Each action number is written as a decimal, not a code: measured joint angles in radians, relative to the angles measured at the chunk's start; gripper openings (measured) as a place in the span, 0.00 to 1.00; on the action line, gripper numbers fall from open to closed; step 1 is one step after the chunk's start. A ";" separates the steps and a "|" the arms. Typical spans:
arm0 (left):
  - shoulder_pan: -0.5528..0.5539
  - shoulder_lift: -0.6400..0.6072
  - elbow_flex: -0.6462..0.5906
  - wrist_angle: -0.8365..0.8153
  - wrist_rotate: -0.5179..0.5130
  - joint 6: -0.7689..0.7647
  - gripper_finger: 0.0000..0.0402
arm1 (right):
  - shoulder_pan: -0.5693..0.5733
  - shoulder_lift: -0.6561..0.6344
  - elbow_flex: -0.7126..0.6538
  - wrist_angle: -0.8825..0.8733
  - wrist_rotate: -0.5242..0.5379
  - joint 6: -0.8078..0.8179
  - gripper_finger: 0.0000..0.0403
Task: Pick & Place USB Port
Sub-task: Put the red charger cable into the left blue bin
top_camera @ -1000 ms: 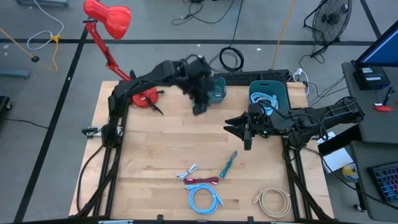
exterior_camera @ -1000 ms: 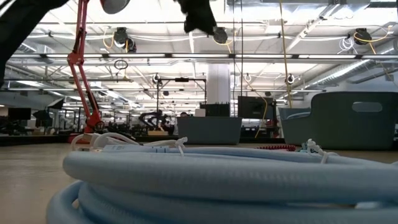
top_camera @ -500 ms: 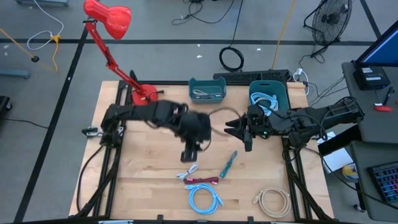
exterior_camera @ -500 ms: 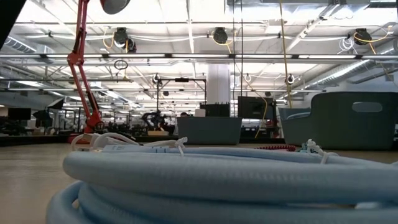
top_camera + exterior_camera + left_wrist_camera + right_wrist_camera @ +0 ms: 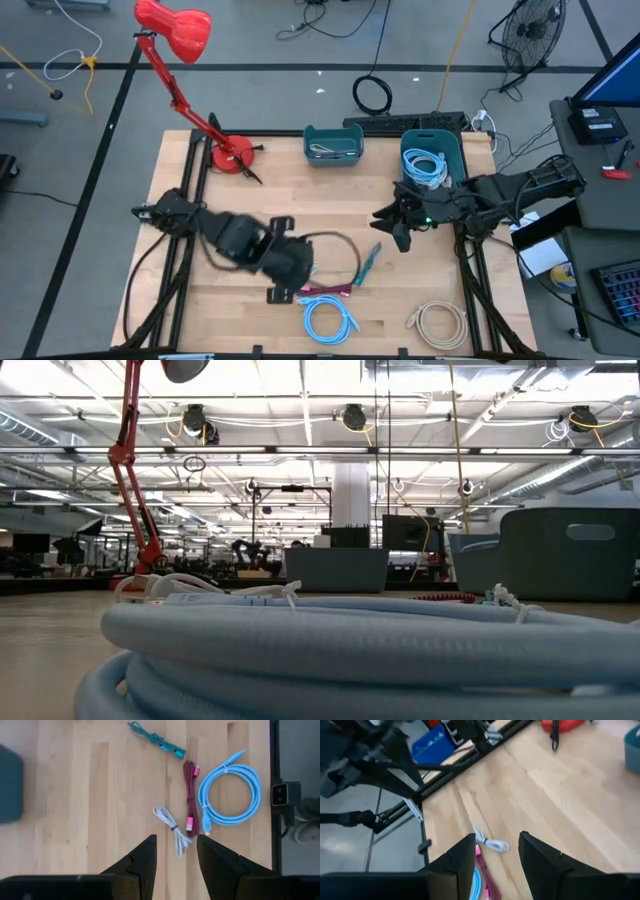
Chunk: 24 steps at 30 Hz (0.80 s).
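Several bundled USB cables lie on the wooden table near its front edge: a white one, a magenta one, a teal one and a light blue coil. My left gripper hangs open above the white cable, pointing steeply down and touching nothing; in the high view the left gripper covers that cable. My right gripper hovers open at mid-right, aimed toward the cables.
A small teal bin holding a white cable and a larger teal bin holding a blue cable stand at the far edge. A red lamp's base is at far left. A beige coil lies near right.
My left gripper has swung from the small teal bin at the far edge toward the near edge, and now points down over the loose cables, still open. My right gripper has tipped downward a little in place.
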<state>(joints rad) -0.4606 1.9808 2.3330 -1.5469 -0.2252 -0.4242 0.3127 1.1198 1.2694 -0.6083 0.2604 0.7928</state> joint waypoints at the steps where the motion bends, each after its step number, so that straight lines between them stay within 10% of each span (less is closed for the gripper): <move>1: -0.017 0.002 -0.002 0.001 -0.022 -0.029 0.36 | 0.007 0.000 0.000 -0.011 0.001 0.013 0.35; 11: -0.079 0.006 -0.233 0.068 -0.082 -0.268 0.36 | 0.090 0.000 -0.097 0.006 0.024 0.111 0.35; 24: -0.029 0.006 -0.576 0.634 -0.147 -0.125 0.36 | 0.169 0.000 -0.287 0.077 -0.108 0.122 0.35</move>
<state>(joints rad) -0.4898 1.9873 1.7566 -0.9132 -0.3724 -0.5495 0.4816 1.1201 0.9825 -0.5310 0.1523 0.9149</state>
